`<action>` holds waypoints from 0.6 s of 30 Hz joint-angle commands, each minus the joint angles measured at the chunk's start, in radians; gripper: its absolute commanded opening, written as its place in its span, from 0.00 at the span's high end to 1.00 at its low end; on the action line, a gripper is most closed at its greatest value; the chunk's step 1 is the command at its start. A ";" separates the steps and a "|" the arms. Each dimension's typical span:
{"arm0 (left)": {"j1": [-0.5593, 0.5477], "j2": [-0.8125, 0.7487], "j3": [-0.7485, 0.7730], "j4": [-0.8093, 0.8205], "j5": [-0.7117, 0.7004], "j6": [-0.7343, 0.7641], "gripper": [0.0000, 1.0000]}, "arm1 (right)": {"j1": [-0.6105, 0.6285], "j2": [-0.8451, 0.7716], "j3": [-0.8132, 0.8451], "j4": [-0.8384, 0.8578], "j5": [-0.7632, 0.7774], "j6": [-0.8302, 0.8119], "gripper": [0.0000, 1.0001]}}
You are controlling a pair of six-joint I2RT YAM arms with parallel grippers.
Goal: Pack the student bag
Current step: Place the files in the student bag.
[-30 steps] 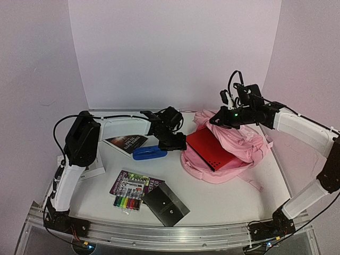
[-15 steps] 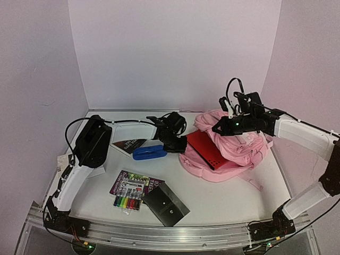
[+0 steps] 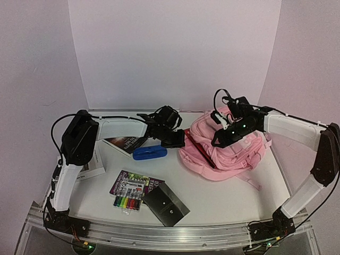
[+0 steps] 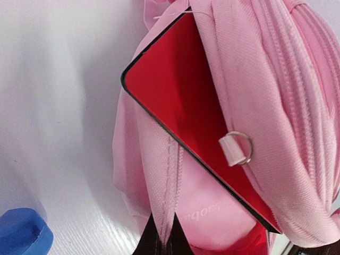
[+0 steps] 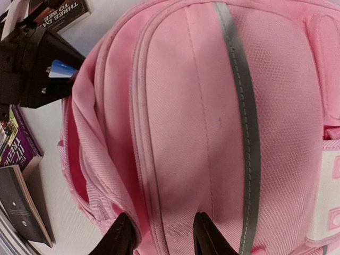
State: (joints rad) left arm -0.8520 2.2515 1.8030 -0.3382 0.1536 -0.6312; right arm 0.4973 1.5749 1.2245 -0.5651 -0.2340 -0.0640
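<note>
**Close the bag over the red book**

The large soft pink fabric backpack [image 3: 234, 155] lies on the white desk [image 3: 223, 196], right of centre in the overhead view, with its mouth facing frame left. A flat red hard-cover book [image 4: 175, 101] sits slanted in that mouth. One black-edged corner pokes out toward the upper left of the left wrist view. The left tool [image 3: 177, 139] is fully closed, pinching a fold of the bag's pink rim at the bottom of its own view. The right tool [image 5: 162, 236] stands partly open over the bag's domed front panel, beside a grey stripe [image 5: 239, 106]. It grips nothing that I can make out.

The step in hand looks like closing the bag's front panel over the book. The left tool should hold the rim taut while the panel closes. The right should draw the panel over the exposed corner, not push down onto it. The small white zip tab with a metal ring [image 4: 236, 149] could snag the book's edge. A blue oval case [image 3: 149, 153] lies just beside the mouth.
</note>
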 commanded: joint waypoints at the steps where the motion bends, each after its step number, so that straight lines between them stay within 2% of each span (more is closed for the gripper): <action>1: 0.042 -0.035 0.154 -0.006 0.071 0.013 1.00 | -0.037 -0.012 0.158 -0.250 0.141 -0.135 0.51; 4: 0.043 -0.038 0.191 -0.033 0.068 0.018 1.00 | -0.045 0.050 0.288 -0.380 0.137 -0.166 0.35; 7: 0.043 -0.062 0.168 -0.008 0.092 0.038 1.00 | -0.046 0.095 0.480 -0.442 0.054 -0.171 0.09; 8: 0.042 -0.074 0.158 0.001 0.098 0.050 1.00 | -0.047 0.110 0.542 -0.457 0.005 -0.169 0.03; 11: 0.042 -0.104 0.124 0.019 0.096 0.100 1.00 | -0.047 0.183 0.716 -0.494 -0.142 -0.136 0.02; 14: 0.042 -0.131 0.094 0.030 0.067 0.153 1.00 | -0.047 0.261 0.835 -0.510 -0.219 -0.086 0.02; 18: 0.042 -0.163 0.116 0.011 0.054 0.218 1.00 | -0.047 0.301 0.871 -0.501 -0.264 -0.056 0.02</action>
State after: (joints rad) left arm -0.8130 2.2485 1.8772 -0.4210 0.2134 -0.5207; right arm 0.4511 1.8257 2.0607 -1.0139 -0.3944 -0.1677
